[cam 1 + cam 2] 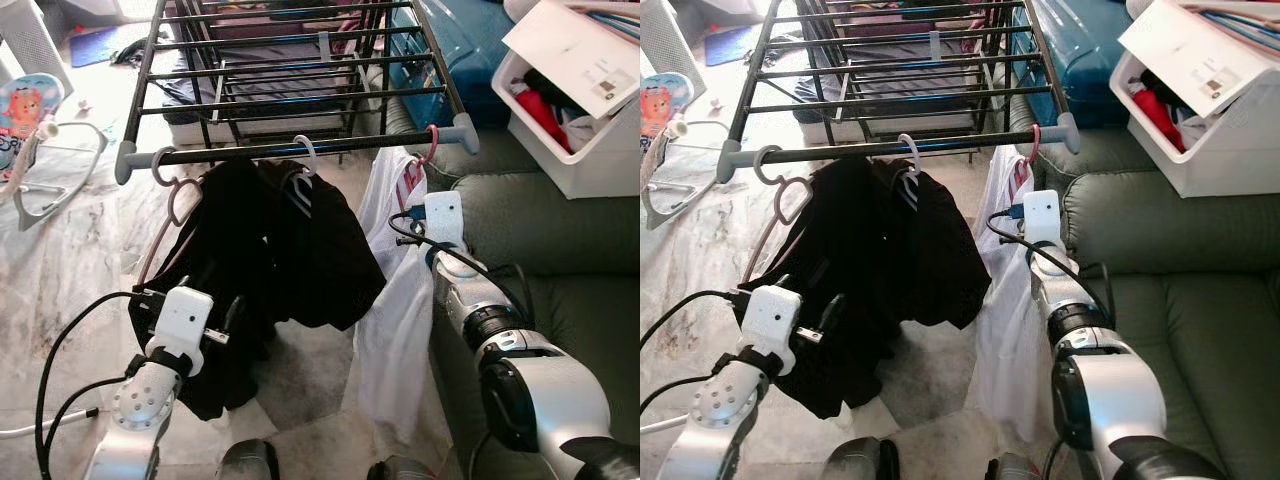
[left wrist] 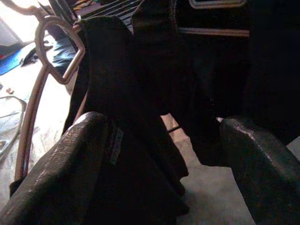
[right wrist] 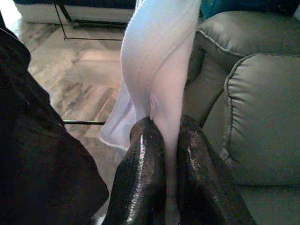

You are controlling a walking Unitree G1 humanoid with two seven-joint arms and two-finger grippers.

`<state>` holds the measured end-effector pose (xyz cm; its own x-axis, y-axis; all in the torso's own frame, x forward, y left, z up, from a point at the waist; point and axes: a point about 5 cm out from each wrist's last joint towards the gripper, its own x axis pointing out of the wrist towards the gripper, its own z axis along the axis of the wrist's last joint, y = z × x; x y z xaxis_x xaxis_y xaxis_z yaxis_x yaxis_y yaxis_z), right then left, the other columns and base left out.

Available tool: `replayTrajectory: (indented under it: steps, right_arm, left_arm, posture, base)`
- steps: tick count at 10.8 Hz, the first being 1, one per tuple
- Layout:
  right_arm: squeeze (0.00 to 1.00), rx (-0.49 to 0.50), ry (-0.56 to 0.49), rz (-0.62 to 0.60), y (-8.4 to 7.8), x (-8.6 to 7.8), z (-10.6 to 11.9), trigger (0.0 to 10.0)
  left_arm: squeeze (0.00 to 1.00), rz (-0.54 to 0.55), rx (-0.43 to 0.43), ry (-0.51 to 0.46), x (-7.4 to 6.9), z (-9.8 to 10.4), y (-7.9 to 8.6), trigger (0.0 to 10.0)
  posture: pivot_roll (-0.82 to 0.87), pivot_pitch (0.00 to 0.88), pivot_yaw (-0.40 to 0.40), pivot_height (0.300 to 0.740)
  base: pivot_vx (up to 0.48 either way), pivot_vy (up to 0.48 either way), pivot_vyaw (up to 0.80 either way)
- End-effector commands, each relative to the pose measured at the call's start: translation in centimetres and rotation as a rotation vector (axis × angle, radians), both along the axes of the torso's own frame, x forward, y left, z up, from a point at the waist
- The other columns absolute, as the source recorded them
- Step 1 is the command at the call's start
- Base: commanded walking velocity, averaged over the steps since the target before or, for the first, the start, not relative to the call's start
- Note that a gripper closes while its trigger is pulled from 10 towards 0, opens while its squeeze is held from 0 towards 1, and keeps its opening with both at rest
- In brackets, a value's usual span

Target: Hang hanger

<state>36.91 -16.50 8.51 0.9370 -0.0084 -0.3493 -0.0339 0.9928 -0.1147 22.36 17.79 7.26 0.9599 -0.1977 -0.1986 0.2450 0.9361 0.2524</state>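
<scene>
Nearest the camera, the left gripper hovers with fingers spread wide before the black garment; the right gripper pinches the white garment, whose pink hanger seems already hooked at the end of the drying rack's rail; pulling while clamped could drag that hook off the rail.

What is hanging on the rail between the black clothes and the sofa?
A white garment hangs there from a pink hanger, between the black clothes and the sofa, as the eye views show. The right gripper pinches it.
</scene>
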Motion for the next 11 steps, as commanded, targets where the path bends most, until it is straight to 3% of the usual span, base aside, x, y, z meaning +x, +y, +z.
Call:
replayTrajectory:
  steps: [1,2,3,5,8,11]
  right_arm:
    - [0.00,0.027,0.088,-0.005,0.3,-1.1,-2.0,10.0]
    - [0.00,0.052,0.086,-0.004,0.5,-1.1,-2.0,10.0]
    - [1.00,0.030,0.066,0.003,0.4,-1.0,-1.8,10.0]
    - [1.00,-0.129,0.022,0.069,0.7,-0.8,-1.4,10.0]
    - [1.00,-0.154,-0.028,0.036,-0.1,-0.6,-0.8,10.0]
    - [1.00,-0.208,-0.129,-0.033,-1.8,-0.5,0.4,10.0]
  left_arm:
    - [0.00,0.003,0.018,-0.012,0.3,0.6,0.4,10.0]
    - [0.00,0.006,0.020,-0.014,0.4,0.7,0.5,10.0]
    - [0.00,0.005,0.021,-0.012,0.5,0.7,0.4,10.0]
    - [0.00,-0.007,0.036,0.008,0.8,0.1,0.1,10.0]
    - [0.00,-0.011,0.019,-0.018,2.6,0.3,-0.8,10.0]
    - [0.00,-0.050,-0.014,-0.032,4.1,0.1,-2.0,10.0]
  posture:
    - [0.16,0.107,0.051,0.740]
    - [0.15,0.106,0.054,0.740]
    - [0.15,0.101,0.056,0.740]
    - [0.12,0.081,0.053,0.740]
    - [0.10,0.032,0.042,0.740]
    - [0.05,0.000,0.018,0.740]
  base:
    - [0.000,0.000,0.00]
    - [0.000,0.000,0.00]
    - [0.000,0.000,0.00]
    - [0.000,0.000,0.00]
    - [0.000,0.000,0.00]
    - [0.000,0.000,0.00]
